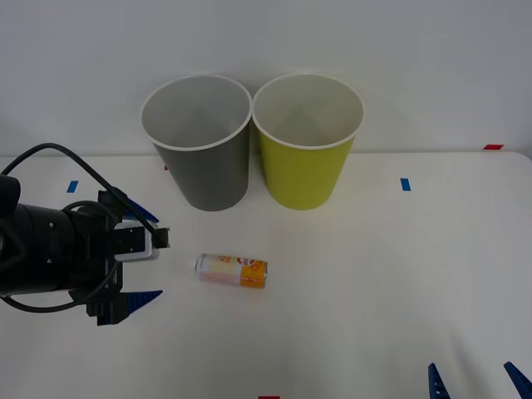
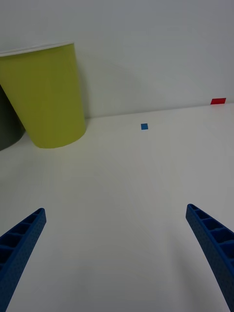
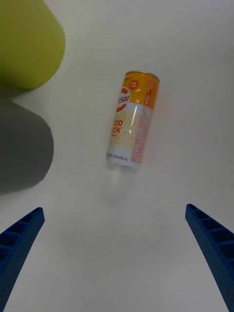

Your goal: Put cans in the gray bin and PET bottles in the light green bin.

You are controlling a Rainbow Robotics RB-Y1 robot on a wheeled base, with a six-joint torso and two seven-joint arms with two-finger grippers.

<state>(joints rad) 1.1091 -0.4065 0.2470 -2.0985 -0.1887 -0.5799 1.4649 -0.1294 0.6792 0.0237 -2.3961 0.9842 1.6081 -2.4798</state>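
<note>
Front view: the can point(image 1: 232, 270) lies on its side on the table point(image 1: 391, 274), before the gray bin point(image 1: 199, 145) and green bin point(image 1: 307, 145). The left gripper point(image 1: 137, 253) gapes beside it. Wrist views: the right gripper point(image 2: 117, 258) is spread over bare table.
</note>
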